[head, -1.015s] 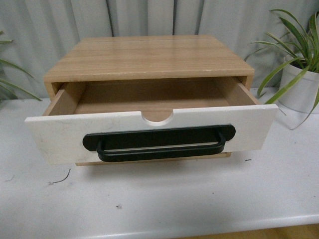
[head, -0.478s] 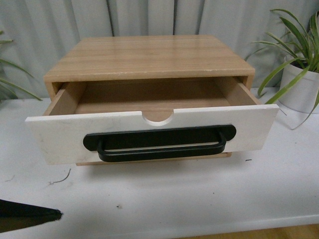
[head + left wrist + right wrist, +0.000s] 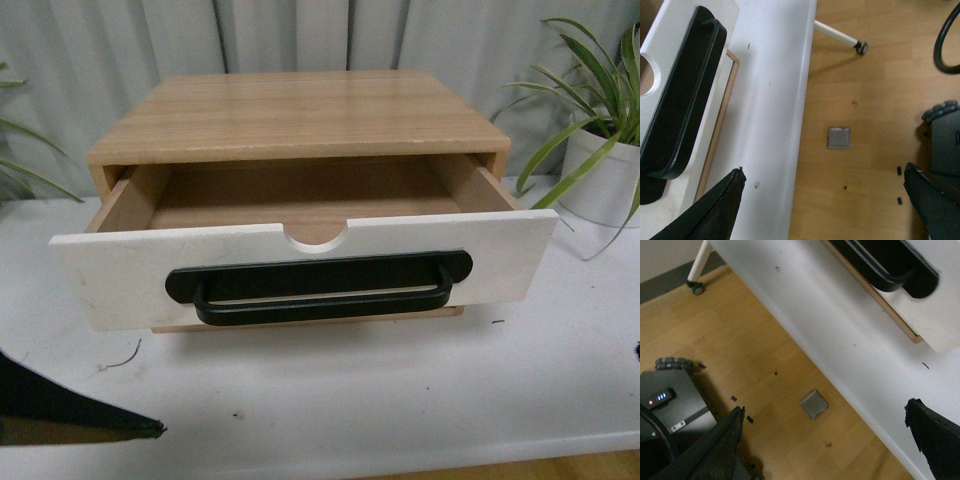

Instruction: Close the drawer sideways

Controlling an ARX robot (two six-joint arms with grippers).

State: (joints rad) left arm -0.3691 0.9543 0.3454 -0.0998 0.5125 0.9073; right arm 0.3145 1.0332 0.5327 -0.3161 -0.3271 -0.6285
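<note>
The drawer [image 3: 300, 262] stands pulled well out of a light wood cabinet [image 3: 300, 115] on the white tabletop [image 3: 400, 390]. Its white front faces the robot, and the light wood sides show between the front and the cabinet. A long black bar handle [image 3: 318, 287] runs across the front below a half-round notch [image 3: 315, 236] in the top edge. The left gripper [image 3: 824, 169] is spread wide with nothing between its dark fingers [image 3: 715, 210]. It hangs over the near edge of the tabletop, near the left end of the handle but clear of the drawer. In the front view one of its fingers shows as a dark wedge in the lower left corner. The right gripper [image 3: 825, 406] is likewise spread wide and holds nothing, near the tabletop's edge by the right end of the drawer front, not touching it. Below both lies a wood floor [image 3: 875, 100] with a small grey square plate [image 3: 839, 138]. A potted plant [image 3: 605, 180] stands to the right of the cabinet, and a grey curtain [image 3: 100, 60] hangs behind.
</note>
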